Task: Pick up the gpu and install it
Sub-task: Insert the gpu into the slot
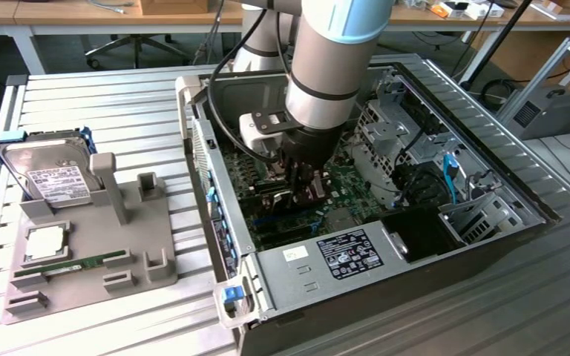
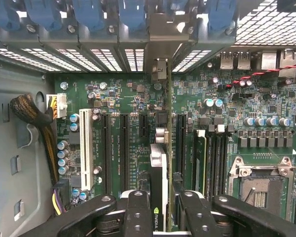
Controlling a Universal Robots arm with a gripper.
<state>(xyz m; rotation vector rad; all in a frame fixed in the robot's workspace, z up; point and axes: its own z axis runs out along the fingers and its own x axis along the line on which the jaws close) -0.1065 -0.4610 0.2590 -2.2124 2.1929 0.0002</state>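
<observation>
Gripper (image 2: 160,210) is down inside the open PC case (image 1: 483,230), jaws narrowed onto the gpu (image 2: 158,177), which it holds edge-on between the fingers (image 2: 138,207). Card stands on its thin edge directly below the claw, over the motherboard (image 2: 128,94). Its long axis runs parallel to the black expansion slots (image 2: 124,148) and points toward the rear bracket openings (image 2: 158,66). Card sits in line between two slots; whether its edge connector is already seated cannot be judged

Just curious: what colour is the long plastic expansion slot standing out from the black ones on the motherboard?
White, seen best in the wrist view.
</observation>
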